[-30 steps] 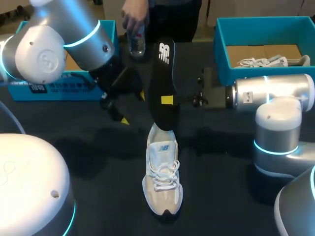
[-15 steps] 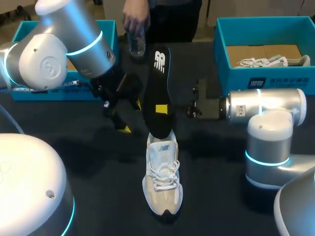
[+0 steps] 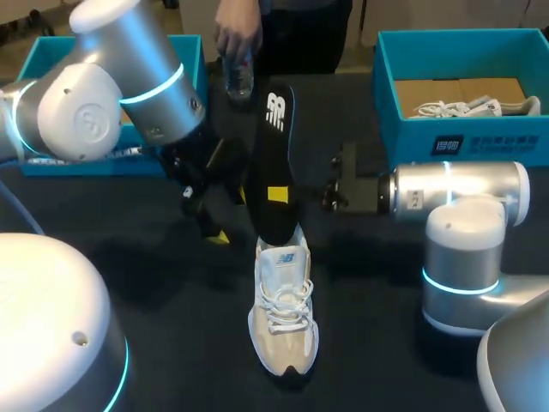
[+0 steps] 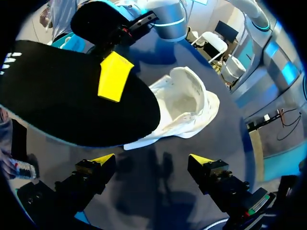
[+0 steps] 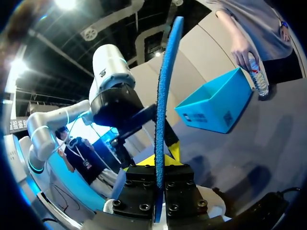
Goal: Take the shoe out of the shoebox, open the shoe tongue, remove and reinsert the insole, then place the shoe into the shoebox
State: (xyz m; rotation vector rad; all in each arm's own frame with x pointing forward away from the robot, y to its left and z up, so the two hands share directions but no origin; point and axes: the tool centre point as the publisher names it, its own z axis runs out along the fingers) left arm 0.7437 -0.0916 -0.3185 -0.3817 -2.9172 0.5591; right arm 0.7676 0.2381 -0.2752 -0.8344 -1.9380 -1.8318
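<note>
Above shoe [image 3: 281,313] opening: insole [image 3: 273,163] upright, lower end at shoe's collar, my right gripper [image 3: 277,195] clenched on it. Left gripper [image 4: 152,163] near shoe's heel, fingers spread, empty. Done: shoe out, insole out. Left, I judge: reseat insole, return shoe to shoebox [image 3: 506,142].

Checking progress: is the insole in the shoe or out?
Out: the black foam insole, clamped in the right jaws, hangs above the white laced shoe.

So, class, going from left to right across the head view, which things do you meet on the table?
left shoebox → left gripper → insole → right shoebox
</note>
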